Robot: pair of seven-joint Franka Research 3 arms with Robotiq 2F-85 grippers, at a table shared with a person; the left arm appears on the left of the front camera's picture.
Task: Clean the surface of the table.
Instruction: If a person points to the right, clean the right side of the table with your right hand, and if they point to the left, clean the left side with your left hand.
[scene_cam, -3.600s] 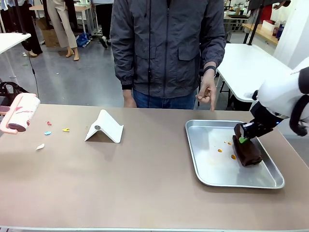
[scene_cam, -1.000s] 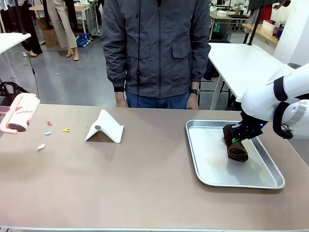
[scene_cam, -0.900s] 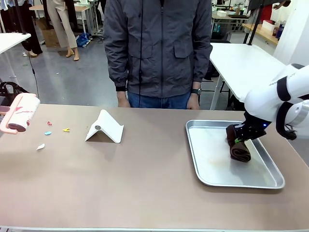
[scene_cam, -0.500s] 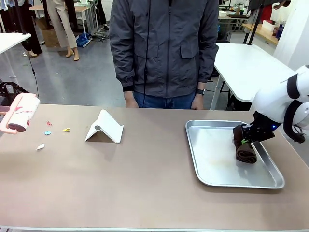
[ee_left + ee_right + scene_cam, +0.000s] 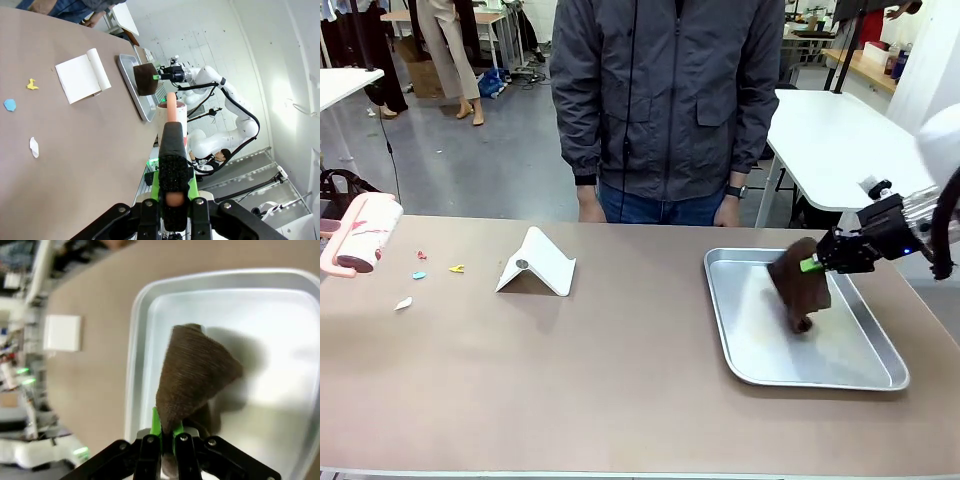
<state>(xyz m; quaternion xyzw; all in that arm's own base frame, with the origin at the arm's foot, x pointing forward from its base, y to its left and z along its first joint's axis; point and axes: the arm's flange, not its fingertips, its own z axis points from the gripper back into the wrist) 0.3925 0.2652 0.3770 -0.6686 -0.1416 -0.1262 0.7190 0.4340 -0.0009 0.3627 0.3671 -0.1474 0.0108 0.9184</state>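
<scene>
Holding brown cloth by one edge in clamped right gripper over tray | left gripper clenched on lint roller | risk: thin pinch slipping, cloth dropping onto table

One table, one tray, one cloth, one stand, four scraps, one pink roller

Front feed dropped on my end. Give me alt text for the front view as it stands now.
The right gripper, shut on a brown cloth, holds it hanging over a silver tray at the right of the table. Farther left are a white folded card, small coloured scraps and, at the left edge, a pink lint roller. A person stands at the far side.
</scene>
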